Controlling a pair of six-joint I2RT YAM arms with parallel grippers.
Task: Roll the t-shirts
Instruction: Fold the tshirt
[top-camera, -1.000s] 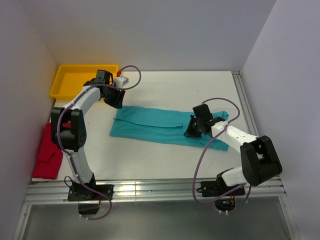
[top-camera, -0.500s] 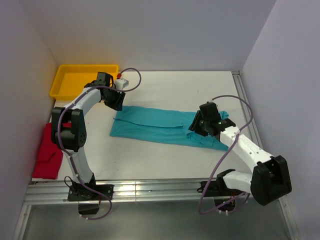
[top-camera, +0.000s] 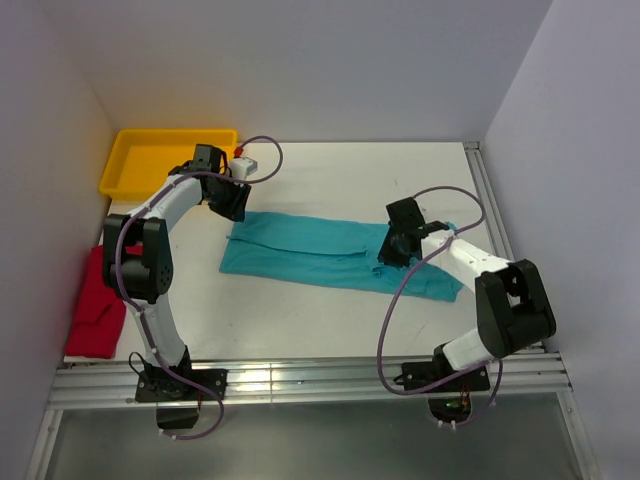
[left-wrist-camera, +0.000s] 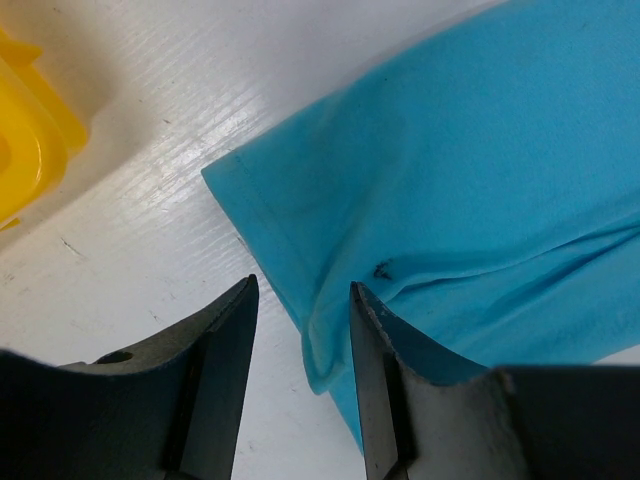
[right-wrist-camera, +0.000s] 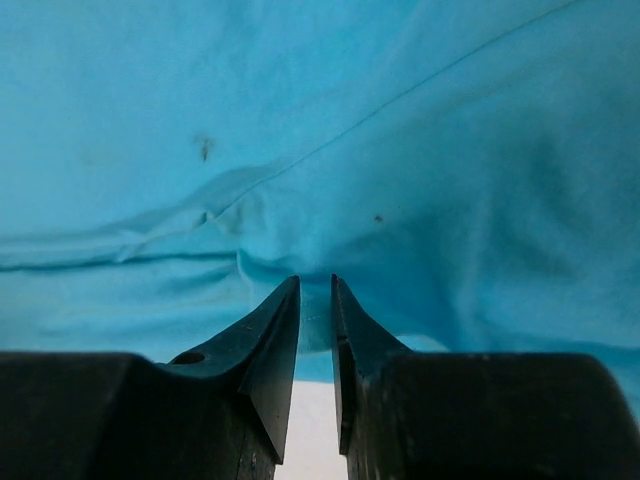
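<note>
Yellow tray (top-camera: 130, 165) back-left, red t-shirt (top-camera: 95, 310) folded flat near-left

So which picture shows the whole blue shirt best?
The top view: the teal t-shirt lies there end to end, a long strip on the table. The left wrist view shows only one corner of it; the right wrist view, only wrinkled cloth up close.

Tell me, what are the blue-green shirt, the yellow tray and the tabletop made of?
The teal t-shirt looks like soft matte knit fabric: it wrinkles, and stitched hems show. The yellow tray seems moulded plastic, smooth with rounded rims. The table looks like white-painted wood, slightly glossy, with grain-like streaks up close; that is less sure.
</note>
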